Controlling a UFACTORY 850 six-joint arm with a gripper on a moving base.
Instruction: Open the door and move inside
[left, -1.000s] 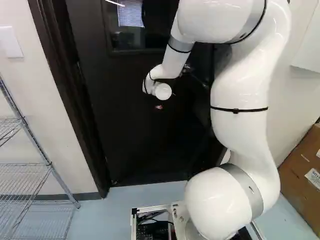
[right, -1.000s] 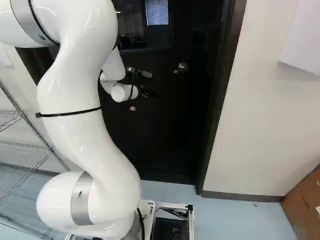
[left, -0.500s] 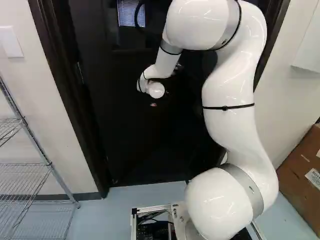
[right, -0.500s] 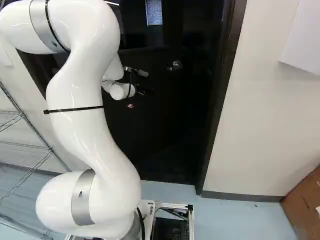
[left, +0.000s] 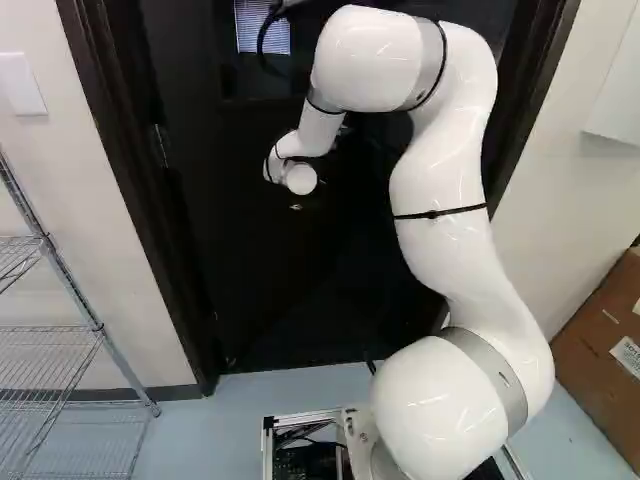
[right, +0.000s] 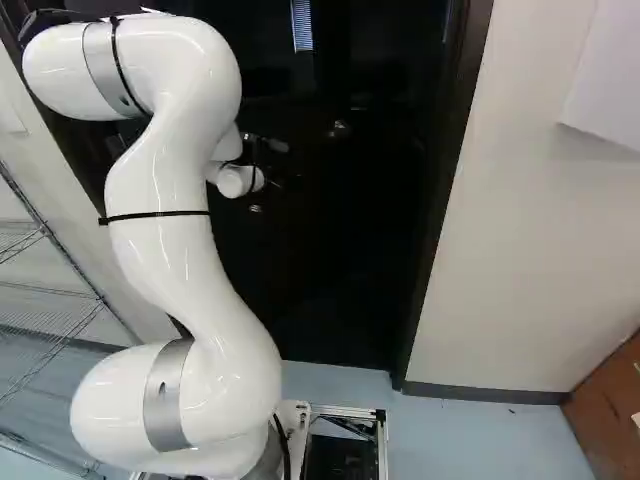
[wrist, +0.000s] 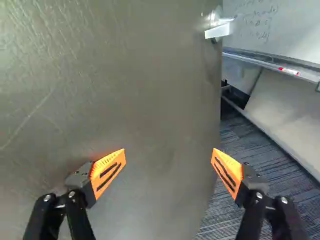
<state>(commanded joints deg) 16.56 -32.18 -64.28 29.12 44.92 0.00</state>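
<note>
My gripper (right: 282, 181) is small and dark beside the white wrist in the right base view, in front of the black door (right: 300, 270). The door stands ajar, swung away from the base, its lever handle (right: 340, 129) beyond the gripper. In the wrist view the gripper (wrist: 168, 156) has its orange-padded fingers wide apart with nothing between them. One finger lies over the door face (wrist: 145, 100), the other over the gap past the door's free edge. The handle (wrist: 218, 27) is ahead, near that edge. Whether a finger touches the door I cannot tell.
A dark door frame (right: 440, 230) borders the opening. Past the door edge are a whiteboard (wrist: 280, 25) with a marker tray and dark carpet (wrist: 240, 165). A wire shelf (left: 70, 330) stands left, a cardboard box (left: 605, 350) right.
The door has swung farther away, its handle shifting left in the right base view. My arm has reached forward, its wrist moving with the door. The base has not moved.
</note>
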